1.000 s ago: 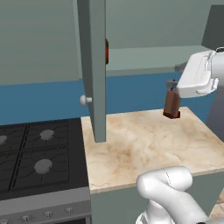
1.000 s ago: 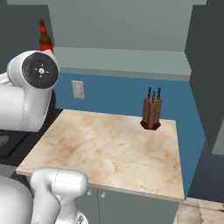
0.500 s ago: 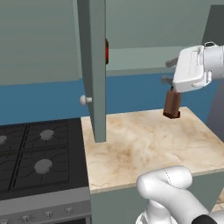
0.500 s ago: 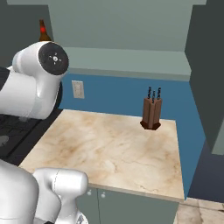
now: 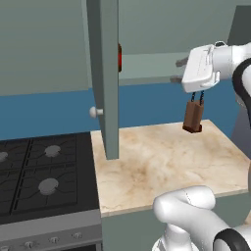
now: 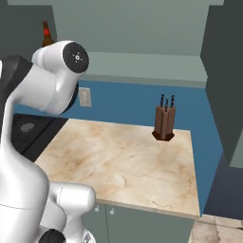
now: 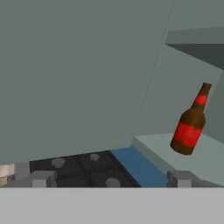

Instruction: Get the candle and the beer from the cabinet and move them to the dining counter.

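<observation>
Hanging open above the worktop, the cabinet (image 5: 105,73) door stands edge-on with its knob toward the stove (image 5: 44,171). The marble worktop (image 6: 123,161) carries a knife block (image 6: 164,122) near its back right corner. The beer (image 7: 190,124) stands on the cabinet shelf near its front edge. The gripper (image 5: 180,71) hovers with jaws released, apart from the bottle.

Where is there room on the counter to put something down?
Most of the marble counter is bare: the whole stretch between the stove and the knife block. It's tighter at the back right corner by the block, and under the open cabinet door.
</observation>
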Robot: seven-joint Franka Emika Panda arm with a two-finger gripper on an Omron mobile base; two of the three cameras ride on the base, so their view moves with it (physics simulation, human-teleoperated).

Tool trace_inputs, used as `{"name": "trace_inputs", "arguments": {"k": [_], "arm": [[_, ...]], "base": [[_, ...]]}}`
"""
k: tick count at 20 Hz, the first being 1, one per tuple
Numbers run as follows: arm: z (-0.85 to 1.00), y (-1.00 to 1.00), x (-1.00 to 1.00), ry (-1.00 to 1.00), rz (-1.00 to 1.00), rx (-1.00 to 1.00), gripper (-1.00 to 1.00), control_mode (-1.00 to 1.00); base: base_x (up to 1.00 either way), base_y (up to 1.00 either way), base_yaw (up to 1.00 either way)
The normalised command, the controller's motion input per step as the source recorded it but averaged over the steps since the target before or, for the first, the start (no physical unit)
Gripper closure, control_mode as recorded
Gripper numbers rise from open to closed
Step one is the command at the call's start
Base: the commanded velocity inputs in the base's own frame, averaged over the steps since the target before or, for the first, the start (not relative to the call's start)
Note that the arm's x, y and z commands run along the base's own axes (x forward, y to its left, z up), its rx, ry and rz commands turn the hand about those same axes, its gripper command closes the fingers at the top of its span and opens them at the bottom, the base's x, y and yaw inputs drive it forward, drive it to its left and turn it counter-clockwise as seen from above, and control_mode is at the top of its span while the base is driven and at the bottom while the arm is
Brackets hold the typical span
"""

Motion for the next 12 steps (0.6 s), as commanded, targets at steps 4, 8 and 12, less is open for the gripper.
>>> {"name": "trace_inputs", "arguments": {"k": [4,8,12], "arm": [[-0.02,0.04,0.61,-0.06,-0.01,0.00,-1.00,-1.00],[-0.02,0.01,0.49,-0.05,0.00,0.00,-1.00,-1.00],[0.00,0.00,0.10,0.00,0.01,0.00,-1.00,-1.00]], "base": [[0.00,0.00,0.00],[0.00,0.00,0.00],[0.00,0.00,0.00]]}}
